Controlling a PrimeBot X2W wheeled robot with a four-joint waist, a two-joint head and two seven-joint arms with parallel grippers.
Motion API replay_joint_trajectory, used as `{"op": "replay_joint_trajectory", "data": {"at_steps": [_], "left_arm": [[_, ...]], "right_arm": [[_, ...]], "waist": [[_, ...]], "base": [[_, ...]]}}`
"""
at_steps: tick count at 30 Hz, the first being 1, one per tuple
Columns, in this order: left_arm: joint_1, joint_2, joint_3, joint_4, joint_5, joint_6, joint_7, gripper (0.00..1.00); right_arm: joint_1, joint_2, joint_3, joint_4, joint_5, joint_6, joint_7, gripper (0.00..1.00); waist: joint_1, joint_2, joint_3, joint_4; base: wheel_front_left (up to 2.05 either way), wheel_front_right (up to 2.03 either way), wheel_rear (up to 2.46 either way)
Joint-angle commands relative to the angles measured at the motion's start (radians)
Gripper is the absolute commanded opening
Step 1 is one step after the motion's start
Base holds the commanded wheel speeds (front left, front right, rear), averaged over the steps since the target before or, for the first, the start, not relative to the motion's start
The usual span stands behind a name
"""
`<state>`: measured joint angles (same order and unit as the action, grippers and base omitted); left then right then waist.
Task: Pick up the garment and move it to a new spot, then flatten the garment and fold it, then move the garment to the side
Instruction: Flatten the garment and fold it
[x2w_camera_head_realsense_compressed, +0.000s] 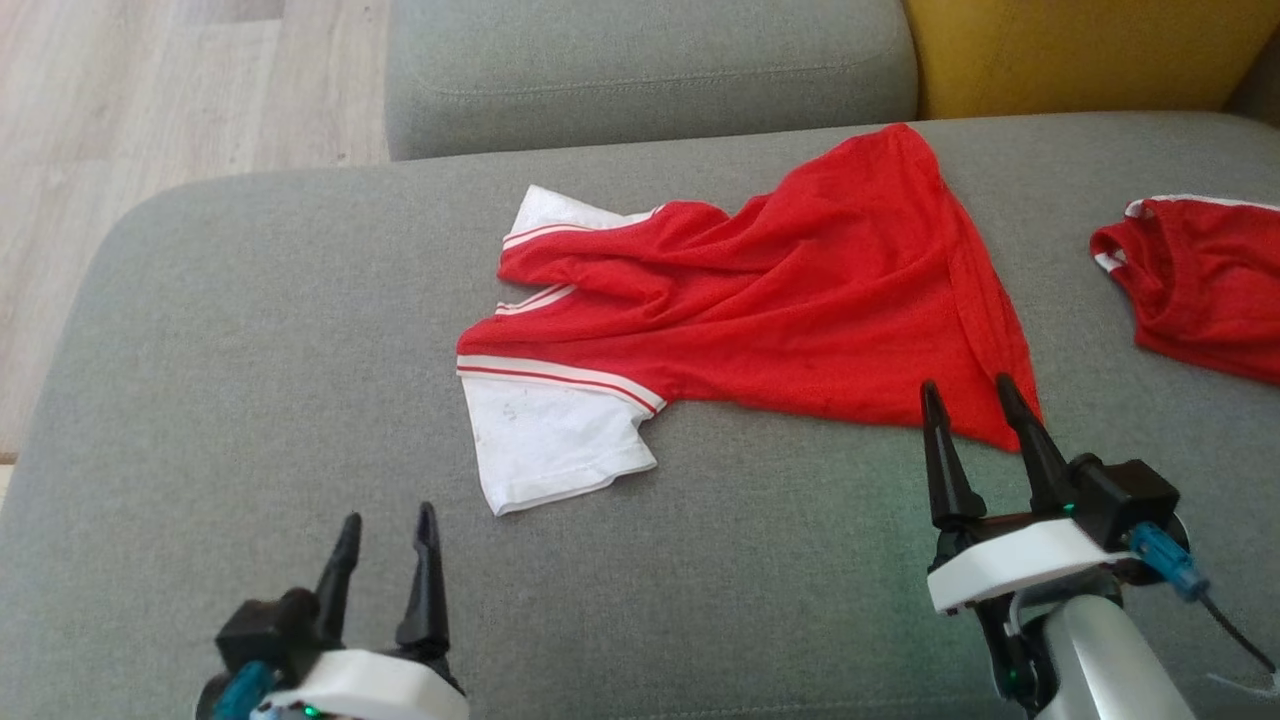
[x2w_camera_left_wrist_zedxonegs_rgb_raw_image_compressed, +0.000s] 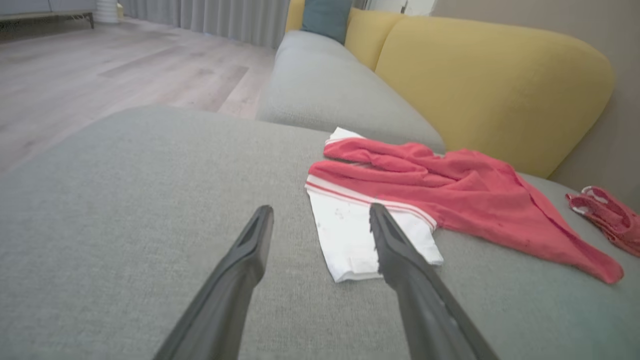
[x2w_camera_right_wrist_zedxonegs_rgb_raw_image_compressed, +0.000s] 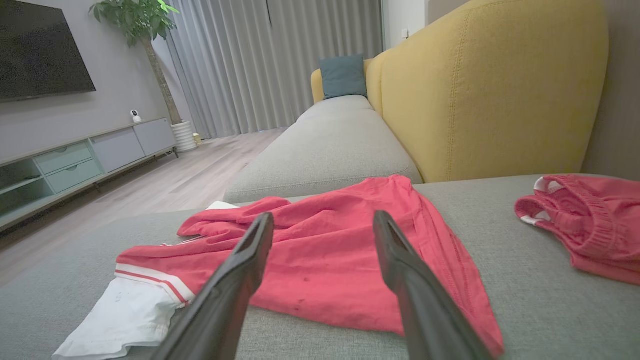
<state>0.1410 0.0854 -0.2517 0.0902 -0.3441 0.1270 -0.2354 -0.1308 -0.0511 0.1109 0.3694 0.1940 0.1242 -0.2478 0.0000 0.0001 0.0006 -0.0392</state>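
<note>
Garment (x2w_camera_head_realsense_compressed: 790, 290): a red jersey with white sleeves edged in red stripes, lying crumpled and half spread across the middle of the head view, on the grey seat cushion (x2w_camera_head_realsense_compressed: 250, 400).
Garment ends: 1 white sleeve lies flat at its lower left, a second shows at its upper left, and the red body runs to a pointed corner at the lower right.
Left gripper (x2w_camera_head_realsense_compressed: 388, 513): at the lower left of the head view, its 2 dark fingers spread wide and holding nothing, over bare cushion and apart from the garment.
Left wrist view: the flat white sleeve lies just past the fingertips, right of centre.
Right gripper (x2w_camera_head_realsense_compressed: 966, 383): at the lower right of the head view, fingers spread wide and holding nothing. The tips reach the garment's lower right edge, but I cannot tell if they touch the cloth.
Right wrist view: the red body fills the gap between the 2 fingers.
Second red garment (x2w_camera_head_realsense_compressed: 1200, 290): bunched at the right edge of the head view, well apart from the jersey.
Yellow backrest (x2w_camera_head_realsense_compressed: 1080, 50): upper right of the head view.
Second grey cushion (x2w_camera_head_realsense_compressed: 650, 70): top centre of the head view.
Wooden floor (x2w_camera_head_realsense_compressed: 150, 80): upper left of the head view.
</note>
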Motion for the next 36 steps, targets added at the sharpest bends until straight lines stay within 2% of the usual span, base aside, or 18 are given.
{"op": "replay_joint_trajectory", "data": {"at_steps": [1, 10, 17, 29, 30, 31, 32, 33, 34, 36], "left_arm": [[-0.05, 0.005, 0.02, -0.017, 0.009, -0.006, 0.012, 1.0], [-0.184, -0.001, -0.008, 0.113, -0.048, -0.037, 0.185, 1.0], [-0.261, -0.002, 0.005, 0.193, -0.08, -0.02, 0.273, 1.0], [-0.308, 0.002, 0.023, 0.26, -0.106, -0.008, 0.3, 1.0], [-0.31, 0.002, 0.022, 0.265, -0.108, -0.008, 0.303, 0.87], [-0.312, 0.003, 0.02, 0.27, -0.11, -0.01, 0.308, 0.57], [-0.313, 0.003, 0.017, 0.274, -0.111, -0.012, 0.313, 0.36], [-0.314, 0.004, 0.012, 0.277, -0.11, -0.014, 0.318, 0.05], [-0.315, 0.004, 0.008, 0.278, -0.11, -0.017, 0.322, 0.0], [-0.316, 0.004, 0.001, 0.272, -0.109, -0.02, 0.322, 0.0]], "right_arm": [[-0.037, 0.001, 0.024, -0.027, 0.009, 0.007, -0.012, 1.0], [-0.07, 0.001, 0.009, -0.034, 0.009, 0.007, -0.013, 1.0], [-0.095, 0.001, -0.012, -0.046, 0.014, 0.007, -0.014, 1.0], [-0.11, 0.001, -0.035, -0.07, 0.02, 0.007, -0.014, 1.0], [-0.111, 0.001, -0.036, -0.072, 0.02, 0.007, -0.014, 1.0], [-0.111, 0.001, -0.037, -0.073, 0.02, 0.007, -0.014, 1.0], [-0.111, 0.001, -0.039, -0.074, 0.019, 0.007, -0.014, 1.0], [-0.11, 0.001, -0.042, -0.075, 0.019, 0.007, -0.014, 1.0], [-0.11, 0.001, -0.047, -0.075, 0.016, 0.007, -0.014, 1.0], [-0.107, 0.001, -0.061, -0.063, 0.007, 0.007, -0.014, 1.0]], "waist": [[0.0, -0.0001, 0.008, -0.004], [0.0, -0.0001, 0.088, -0.05], [0.0, -0.0001, 0.148, -0.087], [0.0, -0.0001, 0.191, -0.115], [0.0, -0.0001, 0.192, -0.117], [0.0, -0.0001, 0.193, -0.119], [0.0, -0.0001, 0.194, -0.121], [0.0, -0.0001, 0.195, -0.123], [0.0, -0.0001, 0.196, -0.124], [0.0, -0.0001, 0.198, -0.124]], "base": [[0.0, 0.0, 0.0], [0.0, 0.0, 0.0], [0.0, 0.0, 0.0], [0.0, 0.0, 0.0], [0.0, 0.0, 0.0], [0.0, 0.0, 0.0], [0.0, 0.0, 0.0], [0.0, 0.0, 0.0], [0.0, 0.0, 0.0], [0.0, 0.0, 0.0]]}}
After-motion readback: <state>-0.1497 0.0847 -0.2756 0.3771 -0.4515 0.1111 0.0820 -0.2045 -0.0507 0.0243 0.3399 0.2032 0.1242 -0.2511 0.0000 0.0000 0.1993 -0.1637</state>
